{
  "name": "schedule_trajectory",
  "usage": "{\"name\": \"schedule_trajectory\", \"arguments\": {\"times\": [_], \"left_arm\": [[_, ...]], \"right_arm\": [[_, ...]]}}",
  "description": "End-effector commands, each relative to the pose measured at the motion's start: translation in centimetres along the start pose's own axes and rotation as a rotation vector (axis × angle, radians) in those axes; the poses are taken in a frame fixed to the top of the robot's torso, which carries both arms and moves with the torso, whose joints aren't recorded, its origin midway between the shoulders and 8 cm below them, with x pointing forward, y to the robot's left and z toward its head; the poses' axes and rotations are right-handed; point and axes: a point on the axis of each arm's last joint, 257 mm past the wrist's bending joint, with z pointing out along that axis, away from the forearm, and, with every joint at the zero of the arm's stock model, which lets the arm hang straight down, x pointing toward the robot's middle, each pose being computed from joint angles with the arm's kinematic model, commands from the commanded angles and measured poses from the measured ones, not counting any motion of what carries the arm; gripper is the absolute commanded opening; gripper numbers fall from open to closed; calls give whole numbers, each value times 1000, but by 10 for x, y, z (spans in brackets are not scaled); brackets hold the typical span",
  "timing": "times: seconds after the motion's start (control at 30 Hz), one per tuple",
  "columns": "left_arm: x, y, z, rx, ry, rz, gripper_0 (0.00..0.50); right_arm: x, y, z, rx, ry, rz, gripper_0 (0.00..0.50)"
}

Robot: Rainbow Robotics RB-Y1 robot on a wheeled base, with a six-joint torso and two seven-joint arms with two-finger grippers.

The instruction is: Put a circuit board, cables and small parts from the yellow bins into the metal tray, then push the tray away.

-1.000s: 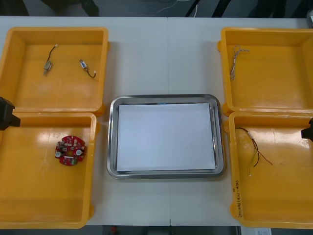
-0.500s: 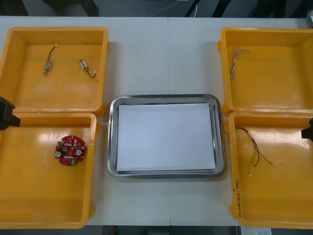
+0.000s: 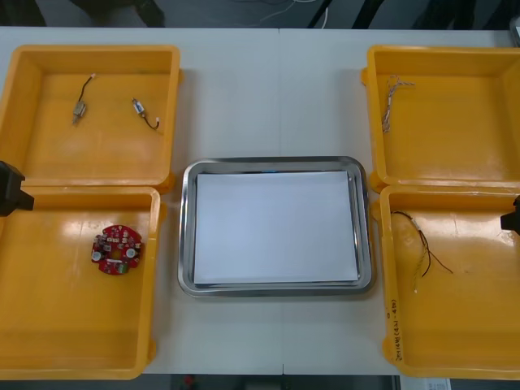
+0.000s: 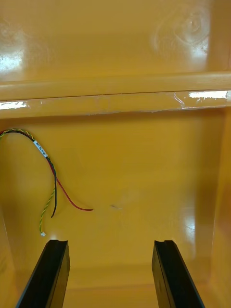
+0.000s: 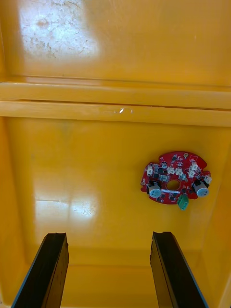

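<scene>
A round red circuit board (image 3: 117,249) lies in the near-left yellow bin (image 3: 49,357). In the left wrist view the board (image 5: 175,178) sits beyond my open left gripper (image 5: 109,269), off toward one finger. My left arm (image 3: 11,188) shows at the table's left edge. Two small metal parts (image 3: 79,110) (image 3: 140,108) rest in the far-left bin. A twisted blue and white cable (image 3: 390,99) lies in the far-right bin. A red, yellow and black cable (image 3: 418,246) lies in the near-right bin; my open right gripper (image 4: 109,272) hangs above that bin, the cable (image 4: 50,180) ahead.
The metal tray (image 3: 276,288), white inside, stands between the bins at the table's middle. My right arm (image 3: 512,216) peeks in at the right edge. Bare table lies beyond the tray toward the far edge.
</scene>
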Motion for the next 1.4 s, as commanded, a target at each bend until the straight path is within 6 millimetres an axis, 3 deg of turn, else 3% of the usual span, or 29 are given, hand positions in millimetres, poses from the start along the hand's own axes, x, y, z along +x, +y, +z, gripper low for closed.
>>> {"name": "schedule_trajectory", "arguments": {"times": [0.03,1.2,1.23,1.4], "left_arm": [[-2,8,-9,-21,-23,66,500],[-2,8,-9,-21,-23,66,500],[16,-5,8,18,28,63,500],[13,-13,8,41,5,64,500]], "right_arm": [[2,-2,-5,-2,-13,9,500],[8,3,1,-21,3,22,500],[7,4,-1,-21,-4,17,500],[23,7,8,-11,37,6,500]]}}
